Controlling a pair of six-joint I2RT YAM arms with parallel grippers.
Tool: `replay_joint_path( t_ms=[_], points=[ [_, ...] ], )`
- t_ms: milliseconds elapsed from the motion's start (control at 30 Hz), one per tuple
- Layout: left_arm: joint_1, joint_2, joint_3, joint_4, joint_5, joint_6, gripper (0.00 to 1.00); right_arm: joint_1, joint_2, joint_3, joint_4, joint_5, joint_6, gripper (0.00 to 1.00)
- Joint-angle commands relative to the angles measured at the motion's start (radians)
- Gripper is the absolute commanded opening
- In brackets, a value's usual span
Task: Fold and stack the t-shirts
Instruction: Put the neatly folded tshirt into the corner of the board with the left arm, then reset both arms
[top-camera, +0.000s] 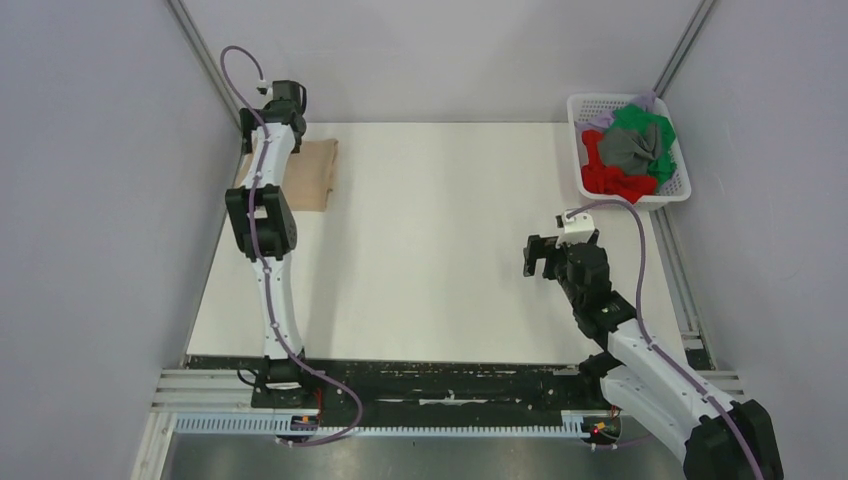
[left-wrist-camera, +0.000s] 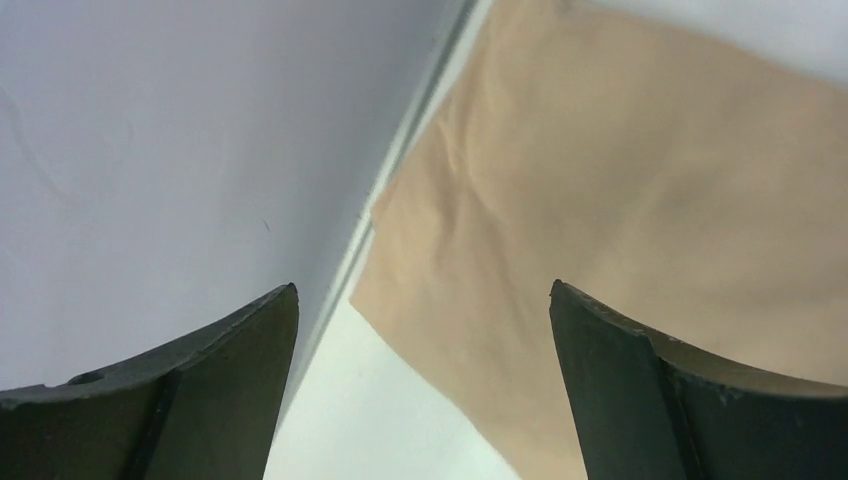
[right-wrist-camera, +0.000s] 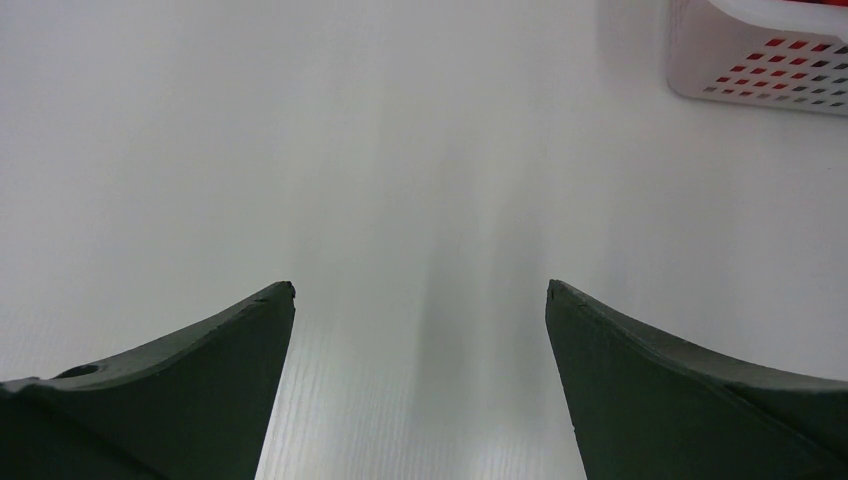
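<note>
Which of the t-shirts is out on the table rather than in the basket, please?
The beige t-shirt, by the left gripper; the other t-shirts, red, green and grey, are bundled in the white basket.

White table (top-camera: 430, 260), enclosed cell.
Plain grey walls (top-camera: 90, 200) on three sides; aluminium rail (top-camera: 200, 385) along near edge; even, diffuse light.

a robotics lab test cell: a bare white tabletop (top-camera: 430, 260) boxed in by plain grey panel walls (top-camera: 90, 200), with aluminium rails (top-camera: 205, 386) along the near edge where two cabled robot arms (top-camera: 262, 215) are bolted side by side.
</note>
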Motion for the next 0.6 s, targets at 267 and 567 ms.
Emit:
replay_joint_path(
  t_ms=[267,567],
  points=[
    [-0.243,-0.742,-0.688,0.07,0.472,-0.494,1.0,-0.005,0.061,0.056,-0.026,-0.025,0.06,0.98],
    [-0.532,-1.233,-1.423,0.433,0.594,-0.611,1.0,-0.005,-0.006,-0.06,-0.014,-0.047,0.103,0.98]
  ],
)
